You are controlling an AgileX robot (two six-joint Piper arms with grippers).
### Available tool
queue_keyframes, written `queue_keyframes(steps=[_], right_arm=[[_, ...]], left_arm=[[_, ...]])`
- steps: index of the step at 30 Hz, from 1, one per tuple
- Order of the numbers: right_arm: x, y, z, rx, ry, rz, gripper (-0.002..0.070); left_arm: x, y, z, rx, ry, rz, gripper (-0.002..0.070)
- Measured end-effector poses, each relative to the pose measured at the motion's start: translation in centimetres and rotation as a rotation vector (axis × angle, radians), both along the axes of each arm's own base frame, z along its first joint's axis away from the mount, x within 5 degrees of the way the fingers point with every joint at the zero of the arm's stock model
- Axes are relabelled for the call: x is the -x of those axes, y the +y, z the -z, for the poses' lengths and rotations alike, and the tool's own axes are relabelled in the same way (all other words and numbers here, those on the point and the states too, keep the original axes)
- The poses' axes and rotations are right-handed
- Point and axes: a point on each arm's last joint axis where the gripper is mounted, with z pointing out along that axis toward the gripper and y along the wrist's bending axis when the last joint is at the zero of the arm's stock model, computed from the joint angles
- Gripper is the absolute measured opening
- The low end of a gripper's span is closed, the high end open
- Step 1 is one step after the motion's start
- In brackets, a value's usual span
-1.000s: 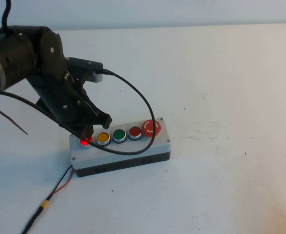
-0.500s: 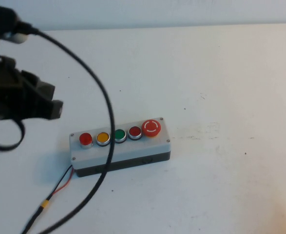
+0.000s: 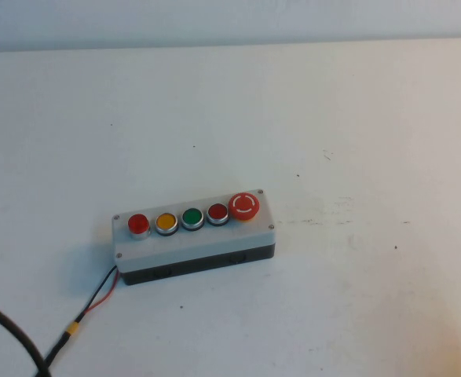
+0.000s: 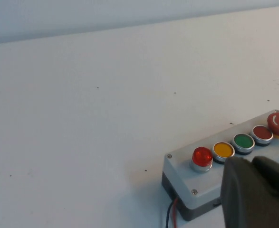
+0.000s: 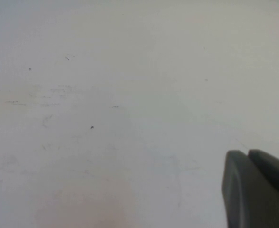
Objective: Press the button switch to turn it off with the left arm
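The button switch is a small bright-red round button with a silver ring, at the left end of the row on the grey box, next to the yellow button. It shows no glow. It also shows in the left wrist view. My left gripper is shut and empty, drawn back off the box on its near side. In the high view only its thick black cable shows at the bottom left. My right gripper is shut and empty over bare table, out of the high view.
The row continues with a green button, a darker red button and a large red mushroom button. Red and black wires with a yellow tag run from the box's left end towards the front edge. White table surrounds the box.
My left arm has lifted off the button switch and pulled back to the left, out of the high view. The button's bright glow has gone out.
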Motion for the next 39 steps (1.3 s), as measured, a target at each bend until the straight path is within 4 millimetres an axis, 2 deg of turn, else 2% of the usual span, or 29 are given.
queue_keyframes(steps=[4,8,13,24,31,39], right_arm=[[0.0,0.0,0.0,0.000,0.000,0.000,-0.0016],[0.0,0.0,0.0,0.000,0.000,0.000,-0.0016],[0.0,0.0,0.0,0.000,0.000,0.000,-0.0016],[0.0,0.0,0.0,0.000,0.000,0.000,-0.0016],[0.0,0.0,0.0,0.000,0.000,0.000,-0.0016],[0.0,0.0,0.0,0.000,0.000,0.000,-0.0016]], left_arm=[[0.4,0.2,0.1,0.014,-0.021,-0.002,-0.0002],[0.7,0.1,0.9,0.054,-0.130,0.016,-0.0002],[1.0,0.0,2.9,0.106,-0.280,0.046,-0.0002],[0.7,-0.1,8.9,0.078,-0.107,0.035,-0.0002],[0.7,0.0,9.5,0.042,-0.083,0.034,-0.0002],[2.6,0.9,10.8,0.040,-0.247,0.019,-0.0002]])
